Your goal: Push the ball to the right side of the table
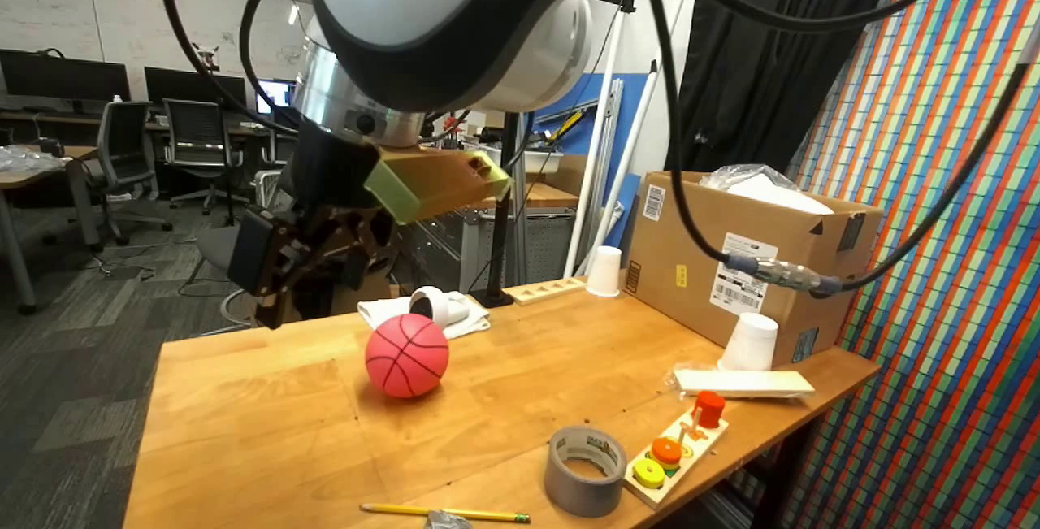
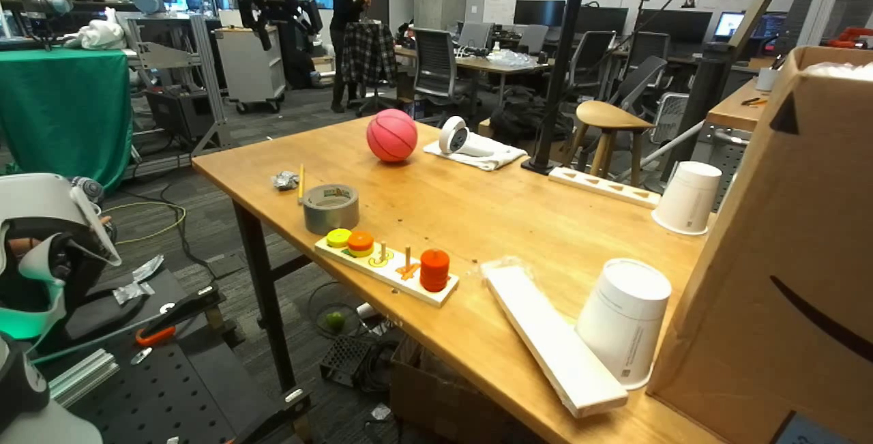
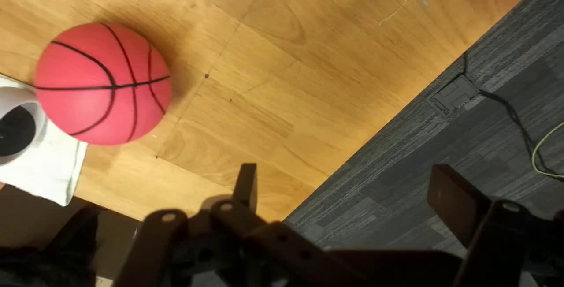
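One pink ball [image 1: 407, 356] sat left of centre on the worktop [image 1: 268, 431] in an exterior view. Towards the far left corner, the end effector [image 3: 343, 171] hung empty, jaws apart. The push seemed unbegun, probably calling next for lowering left of the ball, then sweeping right.

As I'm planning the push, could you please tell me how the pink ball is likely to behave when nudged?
The pink ball will probably roll readily, being round and resting on a flat wooden table. It may slow at the white cloth lying close by, if pushed that way. Its outline shows no dents, so it likely holds shape under gentle pushing.
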### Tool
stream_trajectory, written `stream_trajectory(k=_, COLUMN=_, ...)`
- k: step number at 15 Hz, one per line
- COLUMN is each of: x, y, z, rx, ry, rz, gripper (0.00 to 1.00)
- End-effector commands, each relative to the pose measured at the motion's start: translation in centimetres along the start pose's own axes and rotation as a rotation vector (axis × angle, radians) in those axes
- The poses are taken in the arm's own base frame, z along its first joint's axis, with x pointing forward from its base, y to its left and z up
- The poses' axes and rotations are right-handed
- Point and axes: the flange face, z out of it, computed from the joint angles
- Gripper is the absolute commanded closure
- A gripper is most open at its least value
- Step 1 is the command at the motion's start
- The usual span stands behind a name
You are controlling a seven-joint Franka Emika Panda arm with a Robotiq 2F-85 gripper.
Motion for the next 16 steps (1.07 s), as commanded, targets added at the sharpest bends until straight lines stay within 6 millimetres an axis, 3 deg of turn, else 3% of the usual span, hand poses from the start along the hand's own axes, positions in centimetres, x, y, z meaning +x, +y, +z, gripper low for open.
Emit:
stream_trajectory(k=1, x=2.8, y=0.1, z=1.8, rx=0.053, ry=-0.038, rz=0.006, gripper=0.00)
stream_trajectory(k=7, x=5.1, y=2.8, z=6.7, rx=0.060, ry=-0.134, rz=0.047, gripper=0.00)
stream_trajectory(k=16, x=6.9, y=11.9, z=12.9, rx=0.026, ry=-0.224, rz=0.180, gripper=0.00)
